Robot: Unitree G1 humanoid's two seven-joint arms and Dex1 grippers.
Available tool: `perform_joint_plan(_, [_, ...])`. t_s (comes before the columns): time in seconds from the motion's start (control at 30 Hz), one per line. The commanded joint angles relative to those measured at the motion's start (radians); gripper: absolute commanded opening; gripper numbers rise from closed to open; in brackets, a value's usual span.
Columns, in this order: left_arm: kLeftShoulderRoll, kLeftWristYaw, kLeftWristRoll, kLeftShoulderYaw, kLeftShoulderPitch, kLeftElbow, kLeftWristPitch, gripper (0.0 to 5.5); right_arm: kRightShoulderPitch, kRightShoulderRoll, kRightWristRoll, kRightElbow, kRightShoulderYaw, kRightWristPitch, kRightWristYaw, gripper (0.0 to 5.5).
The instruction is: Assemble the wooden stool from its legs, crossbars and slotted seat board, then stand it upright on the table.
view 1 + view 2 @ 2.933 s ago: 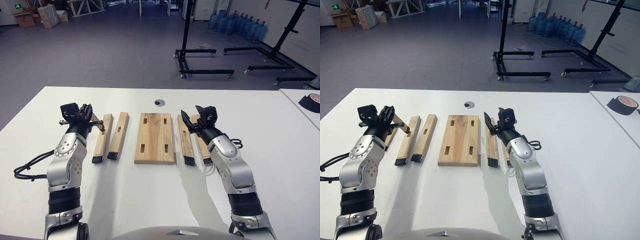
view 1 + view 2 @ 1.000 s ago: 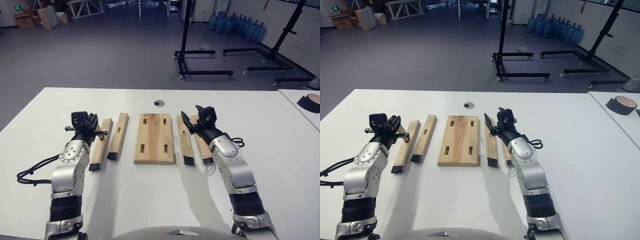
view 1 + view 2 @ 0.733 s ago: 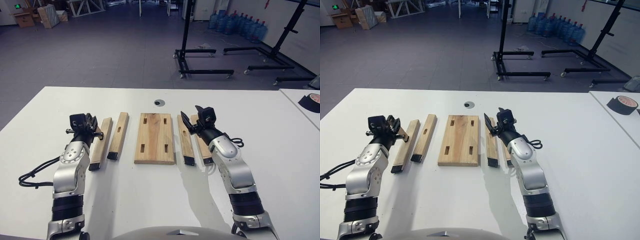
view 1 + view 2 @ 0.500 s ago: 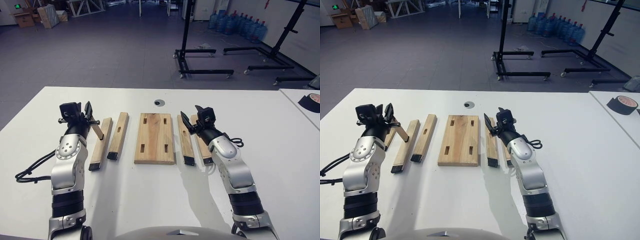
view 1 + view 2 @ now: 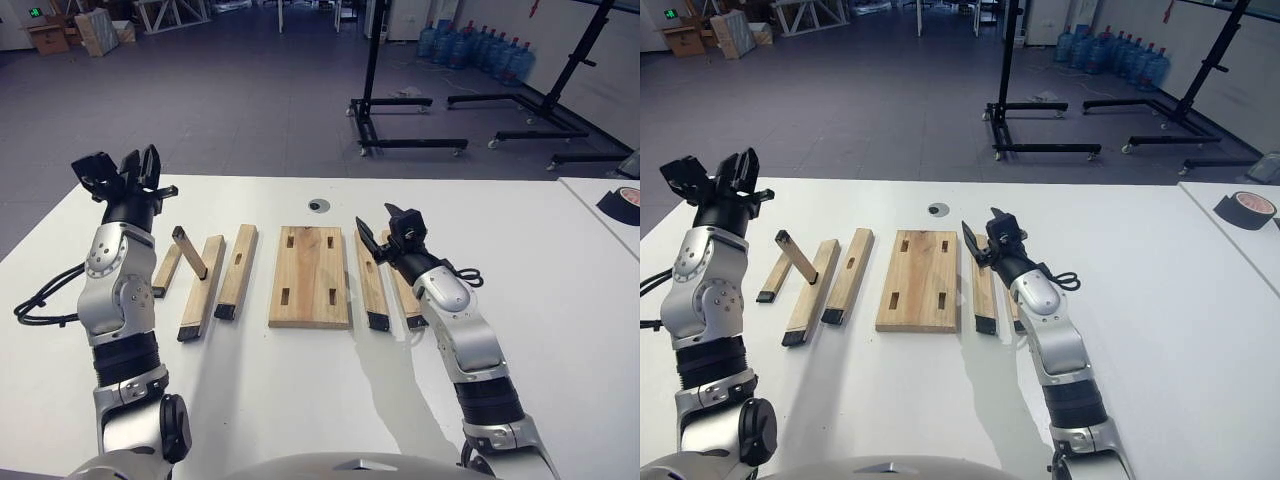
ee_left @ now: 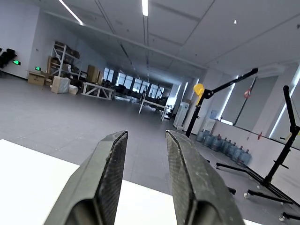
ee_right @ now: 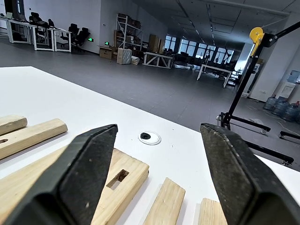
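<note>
The left gripper point(image 5: 137, 162) is pulling up and away from the parts, now hanging high over the far left of the white table point(image 5: 560, 300), its jaws moderately apart with nothing between them. It is leaving the thin pale wooden crossbar point(image 5: 190, 251) behind, no longer in its grasp, standing up with its lower end set in the slot of the leftmost long wooden leg with the dark foot point(image 5: 203, 287). A second short wooden bar point(image 5: 166, 271) is lying flat just beside it (the arm was covering that one a moment ago). The next slotted wooden leg point(image 5: 239, 268) and the broad four-slot seat board point(image 5: 310, 275) are sitting where they were, as are the two right-hand legs point(image 5: 370, 278) point(image 5: 403, 300). The right gripper point(image 5: 378, 226) is edging slightly forward over their far ends, jaws wide and empty. So that crossbar has just been joined to the leg, and the gripper has let it go.
</note>
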Motion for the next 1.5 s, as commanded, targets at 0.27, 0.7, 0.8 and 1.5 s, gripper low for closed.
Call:
perform_joint_plan(0.27, [-0.051, -0.125, 0.007, -0.054, 0.166, 0.213, -0.092, 1.47, -0.017, -0.026, 0.01, 0.013, -0.029, 0.011, 0.025, 3.23])
perform_joint_plan(0.7, [0.006, -0.033, 0.014, -0.07, 0.09, -0.207, -0.019, 1.47, 0.02, 0.001, 0.001, -0.004, 0.001, -0.004, 0.027, 3.23])
perform_joint_plan(0.8, [0.037, -0.069, -0.046, -0.085, 0.142, -0.336, 0.071, 1.47, 0.038, 0.003, 0.002, -0.022, -0.01, -0.002, 0.019, 3.23])
perform_joint_plan(1.5, [-0.05, 0.061, -0.014, -0.167, 0.612, -0.418, 0.333, 3.73, 0.084, -0.009, -0.012, -0.058, -0.006, 0.013, -0.001, 3.23])
